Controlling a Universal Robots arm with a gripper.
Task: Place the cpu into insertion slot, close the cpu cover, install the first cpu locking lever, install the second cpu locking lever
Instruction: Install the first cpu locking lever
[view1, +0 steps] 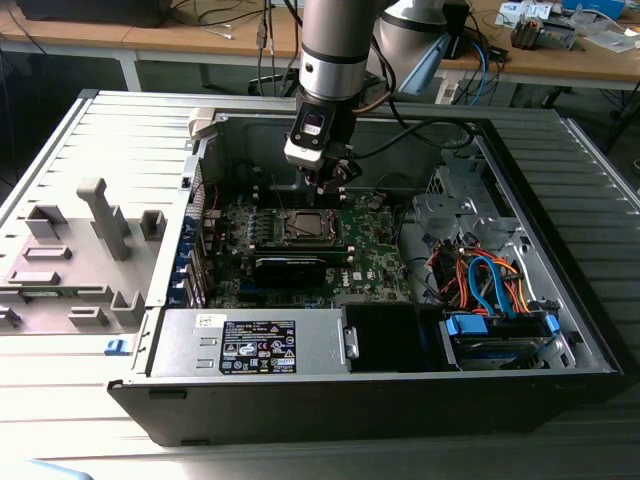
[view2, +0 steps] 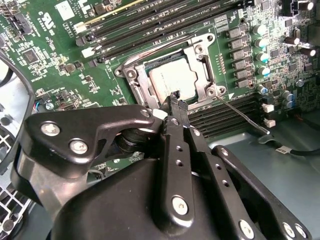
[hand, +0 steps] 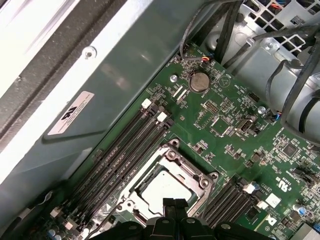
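Black claw (view2: 176, 97), pinched closed, hangs low over cpu (view2: 170, 79); arm (view1: 335, 40) vertical.

Hidden and cropped parts at the insertion slot (view1: 303, 228).
In the second wrist view the gripper (view2: 175, 97) covers one edge of the cpu cover (view2: 202, 75) and part of the cpu (view2: 172, 80); in the first wrist view the picture's edge crops the gripper (hand: 175, 202); in the exterior view the insertion slot's contents are too small to tell.

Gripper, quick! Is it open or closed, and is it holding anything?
Gripper: closed, holding nothing, its tip at the edge of the cpu cover.
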